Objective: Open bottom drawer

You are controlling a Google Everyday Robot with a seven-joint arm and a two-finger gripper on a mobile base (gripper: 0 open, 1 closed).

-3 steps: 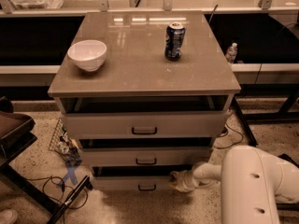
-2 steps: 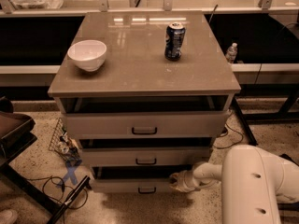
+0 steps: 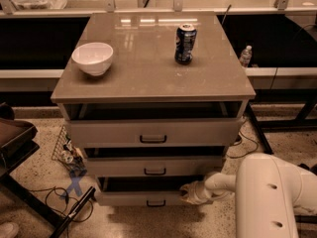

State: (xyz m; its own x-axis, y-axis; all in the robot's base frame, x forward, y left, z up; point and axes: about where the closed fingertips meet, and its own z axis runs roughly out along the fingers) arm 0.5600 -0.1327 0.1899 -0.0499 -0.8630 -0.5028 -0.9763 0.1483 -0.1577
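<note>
The bottom drawer is the lowest, narrowest front of the three, pale grey-beige with a small black bar handle. It stands pulled out a little, with a dark gap above its front. My gripper is at the drawer's right end, at its top edge, to the right of the handle. My white arm reaches in from the lower right.
The cabinet top carries a white bowl and a blue soda can. The top drawer and middle drawer also stand slightly out. Cables and a wire basket lie on the floor at left. A dark stand is at far left.
</note>
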